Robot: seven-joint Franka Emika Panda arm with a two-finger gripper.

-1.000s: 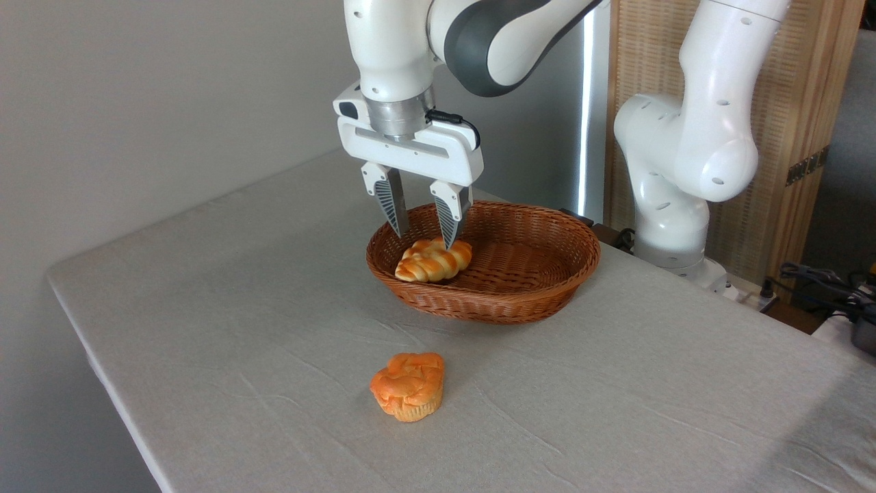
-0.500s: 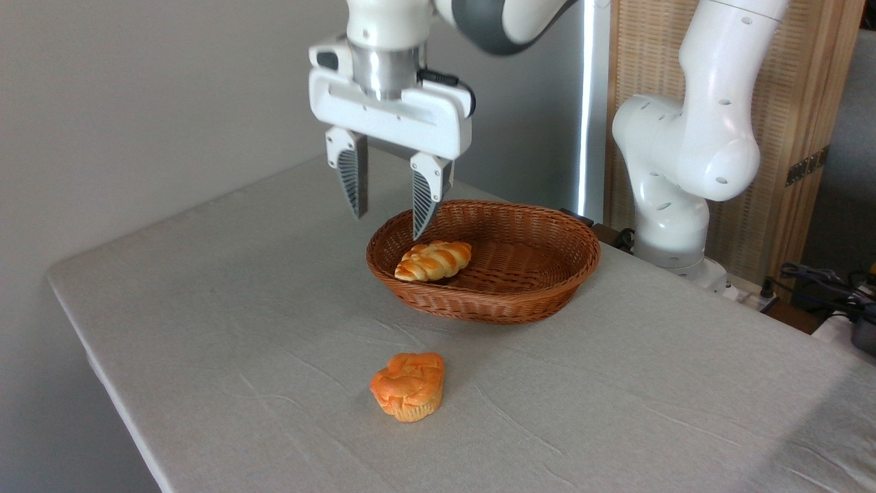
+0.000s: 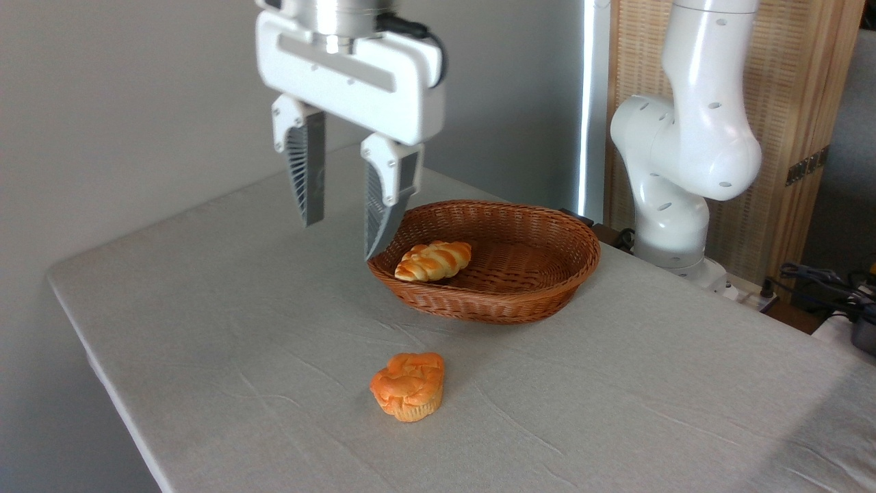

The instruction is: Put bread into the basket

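The bread (image 3: 434,260), a braided golden loaf, lies inside the basket (image 3: 534,294) near its left wall. The basket is a shallow oval of reddish-brown wicker on the table. My gripper (image 3: 340,238) hangs open in the air above the table, left of the basket's left rim and apart from the loaf. Nothing is between its fingers.
A round orange muffin-shaped bun (image 3: 408,385) sits on the grey tablecloth (image 3: 226,329) in front of the basket. The arm's white base (image 3: 674,198) stands behind the basket at the right, with cables (image 3: 821,281) at the far right edge.
The gripper has risen out of the basket and moved left toward the camera, staying open. The loaf stays where it lay in the basket.
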